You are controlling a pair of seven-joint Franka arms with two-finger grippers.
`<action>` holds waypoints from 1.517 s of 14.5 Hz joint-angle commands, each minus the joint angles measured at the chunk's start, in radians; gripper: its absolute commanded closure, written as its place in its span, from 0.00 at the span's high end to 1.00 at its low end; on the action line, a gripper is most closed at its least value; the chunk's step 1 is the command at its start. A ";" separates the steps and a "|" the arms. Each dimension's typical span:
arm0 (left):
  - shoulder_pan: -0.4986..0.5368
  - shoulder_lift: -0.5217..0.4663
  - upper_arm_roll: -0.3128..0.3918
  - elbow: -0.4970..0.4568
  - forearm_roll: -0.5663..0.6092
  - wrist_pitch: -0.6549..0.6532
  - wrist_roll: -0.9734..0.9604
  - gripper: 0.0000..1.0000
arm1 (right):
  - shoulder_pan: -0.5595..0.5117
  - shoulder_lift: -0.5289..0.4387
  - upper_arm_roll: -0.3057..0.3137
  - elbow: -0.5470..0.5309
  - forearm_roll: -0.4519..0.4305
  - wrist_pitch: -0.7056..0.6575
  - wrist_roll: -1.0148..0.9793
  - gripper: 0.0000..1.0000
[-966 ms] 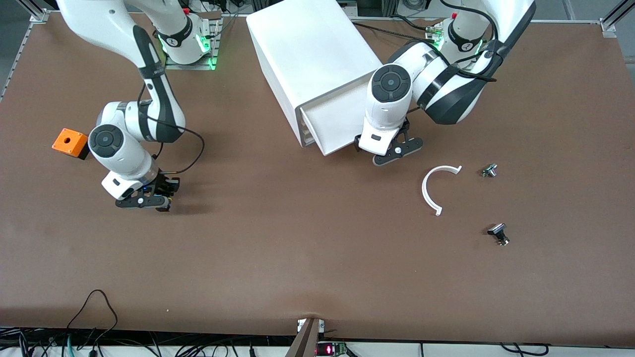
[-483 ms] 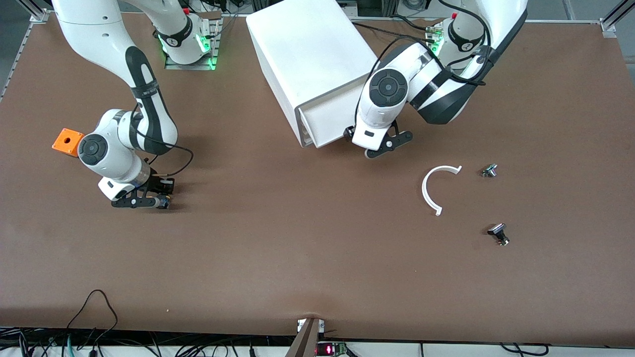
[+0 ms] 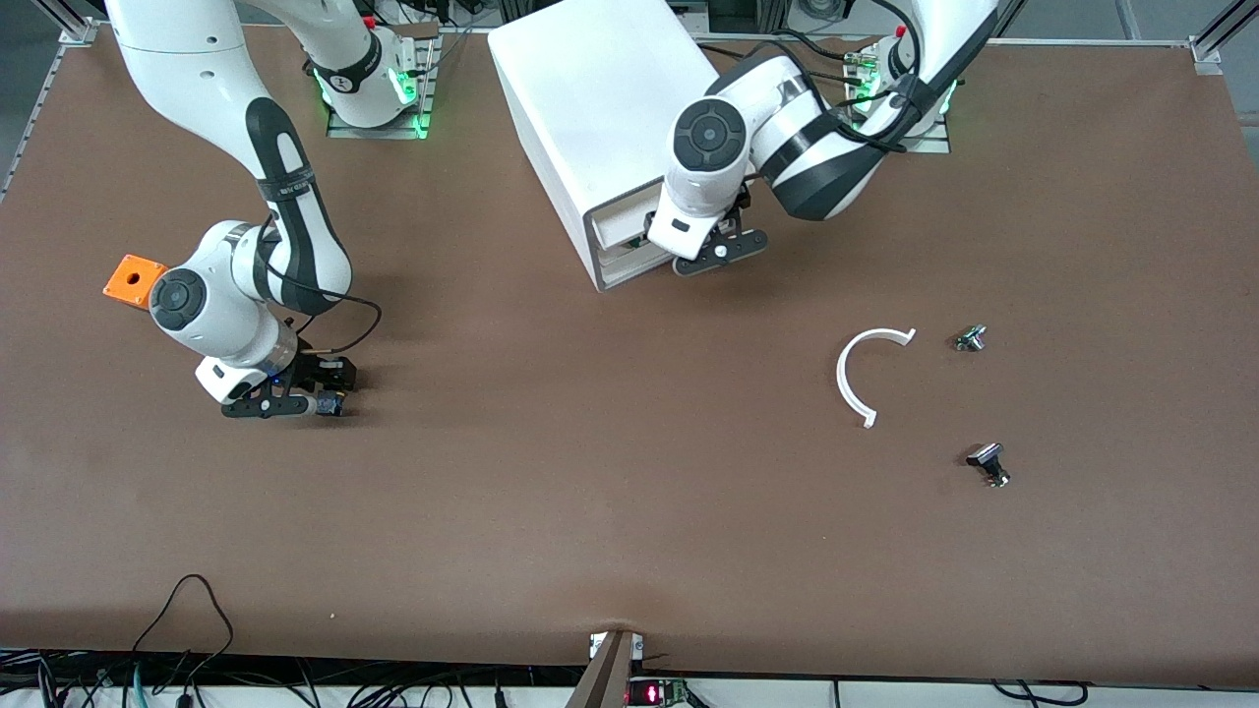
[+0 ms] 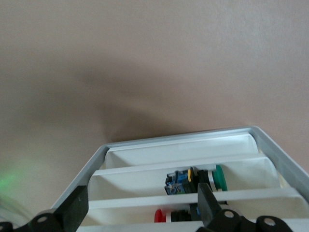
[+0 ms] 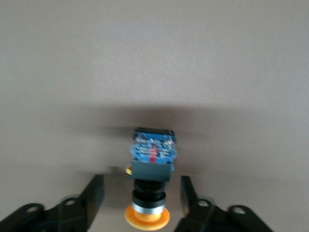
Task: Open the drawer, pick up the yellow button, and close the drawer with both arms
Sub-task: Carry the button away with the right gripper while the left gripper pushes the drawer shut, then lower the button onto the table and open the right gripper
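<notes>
The button (image 5: 147, 212) lies on the table with its orange cap toward my right gripper (image 5: 141, 189) and its blue body (image 5: 153, 152) pointing away. That gripper is open, a gap on each side of the button. In the front view the right gripper (image 3: 295, 405) sits low over the table at the right arm's end, the button (image 3: 329, 404) at its tips. My left gripper (image 3: 710, 258) is open against the front of the white cabinet (image 3: 600, 98). The drawer (image 3: 622, 229) is pushed in almost level with it. The left wrist view shows my left gripper (image 4: 142, 212) wide over the stacked tray fronts.
An orange square box (image 3: 136, 280) stands beside the right arm's elbow. A white curved strip (image 3: 854, 379) and two small knob pieces (image 3: 971, 338) (image 3: 989, 462) lie toward the left arm's end. Lower trays hold a green-capped button (image 4: 219, 177) and a red-capped one (image 4: 159, 216).
The left gripper moved in toward the cabinet and the protruding drawer slid back in. The right gripper's fingers parted from the button.
</notes>
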 commanded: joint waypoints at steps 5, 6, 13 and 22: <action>-0.012 0.039 -0.009 0.007 -0.128 -0.019 0.014 0.99 | 0.019 -0.266 -0.003 0.019 -0.122 -0.136 -0.022 0.99; -0.012 0.039 -0.009 0.007 -0.133 -0.019 0.016 0.99 | 0.019 -0.297 -0.003 0.032 -0.147 -0.172 -0.019 0.99; 0.046 0.036 0.002 0.112 -0.119 -0.220 0.129 0.99 | 0.015 -0.334 -0.015 0.429 -0.299 -0.727 0.161 0.99; 0.305 0.010 -0.001 0.433 0.031 -0.554 0.586 0.99 | -0.282 -0.334 0.312 0.681 -0.323 -1.042 0.344 0.99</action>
